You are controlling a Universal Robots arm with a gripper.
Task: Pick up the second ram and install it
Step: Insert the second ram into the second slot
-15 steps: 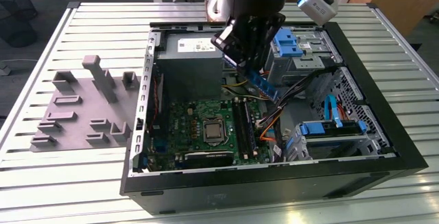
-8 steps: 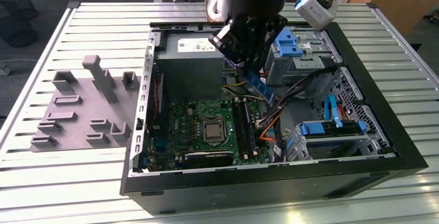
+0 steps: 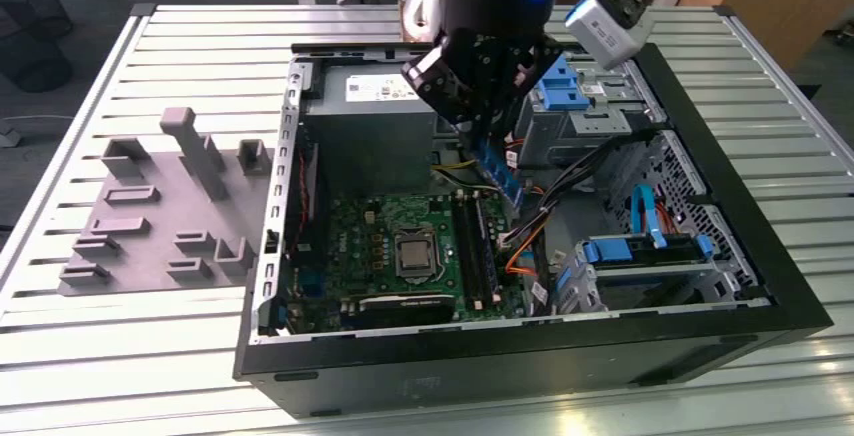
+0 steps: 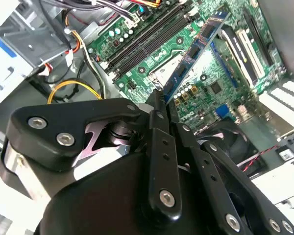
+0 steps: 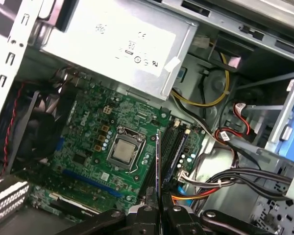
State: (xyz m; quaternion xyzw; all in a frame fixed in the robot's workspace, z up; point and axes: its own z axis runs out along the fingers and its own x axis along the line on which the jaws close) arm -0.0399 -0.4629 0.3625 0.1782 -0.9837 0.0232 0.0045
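My gripper (image 3: pixel 489 138) hangs inside the open computer case (image 3: pixel 534 356) and is shut on the second ram (image 3: pixel 501 171), a thin bluish-green stick hanging from the fingers. In the second wrist view the second ram (image 4: pixel 196 46) sticks out past the black fingers (image 4: pixel 159 127) over the green motherboard (image 4: pixel 220 83). In the first wrist view the second ram (image 5: pixel 158 166) shows edge-on, held by the gripper (image 5: pixel 159 211) above and just beside the long black memory slots (image 5: pixel 174 147). It does not touch the slots (image 3: pixel 474 241).
A grey blocky fixture (image 3: pixel 160 206) lies on the slatted table at the exterior view's left. Inside the case are the processor socket (image 3: pixel 416 254), the silver power supply (image 3: pixel 374 86), orange and yellow cables (image 3: pixel 531 241), blue drive brackets (image 3: pixel 641 246) and a fan (image 5: pixel 39 132).
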